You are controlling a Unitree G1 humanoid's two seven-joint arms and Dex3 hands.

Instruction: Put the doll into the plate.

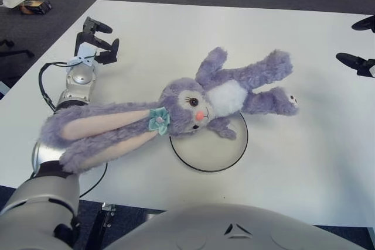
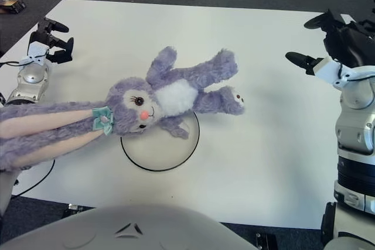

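Note:
A purple plush bunny doll (image 1: pixel 225 95) lies flat on the white table. Its head and one arm overlap the far edge of the round white plate (image 1: pixel 206 155), which has a dark rim. The body and legs stretch to the right beyond the plate. Its long ears (image 1: pixel 99 133) reach left and drape across my left forearm. My left hand (image 1: pixel 95 40) is at the table's far left, apart from the doll, fingers spread and holding nothing. My right hand (image 2: pixel 328 39) hovers at the table's right edge, open and empty.
A black cable (image 1: pixel 44 83) loops beside my left arm near the table's left edge. Some small items (image 1: pixel 26 2) lie on the dark floor beyond the far left corner. My torso (image 1: pixel 228 229) fills the bottom of the view.

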